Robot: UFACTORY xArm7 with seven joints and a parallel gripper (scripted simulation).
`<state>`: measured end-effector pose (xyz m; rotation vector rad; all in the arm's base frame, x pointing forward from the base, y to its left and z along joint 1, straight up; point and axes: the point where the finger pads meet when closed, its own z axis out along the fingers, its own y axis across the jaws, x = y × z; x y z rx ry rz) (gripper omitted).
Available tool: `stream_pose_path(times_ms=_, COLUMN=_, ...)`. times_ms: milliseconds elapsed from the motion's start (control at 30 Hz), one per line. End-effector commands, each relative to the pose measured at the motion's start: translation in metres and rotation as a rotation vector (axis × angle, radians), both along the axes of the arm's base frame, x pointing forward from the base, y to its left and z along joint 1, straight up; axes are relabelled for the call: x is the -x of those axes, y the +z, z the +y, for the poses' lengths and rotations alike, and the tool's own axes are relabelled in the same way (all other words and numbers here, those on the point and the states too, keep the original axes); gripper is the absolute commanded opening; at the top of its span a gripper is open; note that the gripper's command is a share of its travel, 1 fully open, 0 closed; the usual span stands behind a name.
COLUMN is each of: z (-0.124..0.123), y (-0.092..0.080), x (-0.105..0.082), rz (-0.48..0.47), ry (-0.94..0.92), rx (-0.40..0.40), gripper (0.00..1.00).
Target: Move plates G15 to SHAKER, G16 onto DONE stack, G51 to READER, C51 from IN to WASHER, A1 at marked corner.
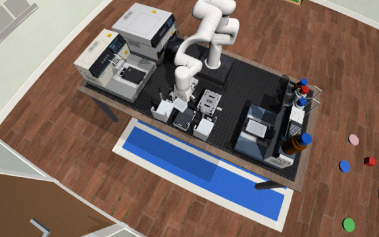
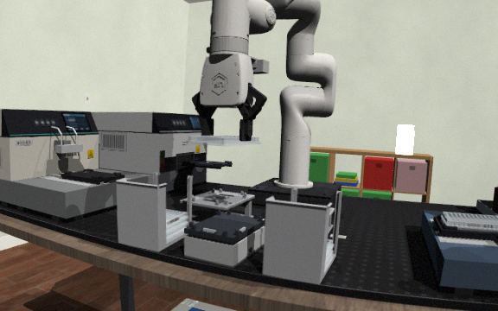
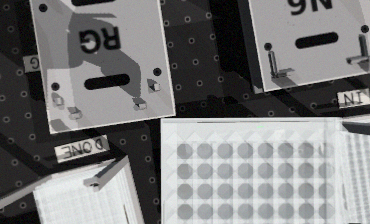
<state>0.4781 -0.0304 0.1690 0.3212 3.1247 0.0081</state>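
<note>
My gripper (image 2: 226, 130) is shut on a clear well plate (image 2: 224, 140) and holds it flat, high above the deck. I cannot read the plate's label. In the wrist view the held plate (image 3: 251, 172) fills the lower middle and overlaps the edge of the IN rack (image 3: 363, 165), where a plate shows inside. The DONE rack (image 3: 86, 195) with a plate inside is at the lower left. From above, the held plate (image 1: 180, 105) hangs between the DONE rack and the shaker (image 1: 184, 118). The dispenser (image 1: 256, 128) carries a plate.
The regrip nest RG (image 3: 103, 60) and the recovery nest N6 (image 3: 311, 40) lie bare beyond the racks. The washer (image 1: 131, 75) with its dark carrier and the reader (image 1: 145, 24) stand at the back left. Bottles (image 1: 303, 89) stand at the far right.
</note>
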Motion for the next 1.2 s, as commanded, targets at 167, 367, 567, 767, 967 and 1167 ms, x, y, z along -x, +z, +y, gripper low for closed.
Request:
stream_pose_path(times_ms=167, z=-0.015, y=0.002, x=0.020, rz=-0.007, ry=-0.040, rx=0.001, gripper=0.00)
stream_pose_path(times_ms=367, z=-0.023, y=0.002, x=0.030, rz=-0.007, ry=-0.087, rx=0.001, gripper=0.00)
stream_pose_path(times_ms=567, z=-0.034, y=0.002, x=0.047, rz=-0.006, ry=-0.157, rx=0.001, gripper=0.00)
stream_pose_path(times_ms=767, z=-0.045, y=0.002, x=0.063, rz=-0.006, ry=-0.169, rx=0.001, gripper=0.00)
stream_pose_path(times_ms=967, z=-0.049, y=0.002, x=0.068, rz=-0.006, ry=-0.192, rx=0.001, gripper=0.00)
stream_pose_path(times_ms=1167, z=-0.060, y=0.002, x=0.084, rz=-0.006, ry=-0.262, rx=0.001, gripper=0.00)
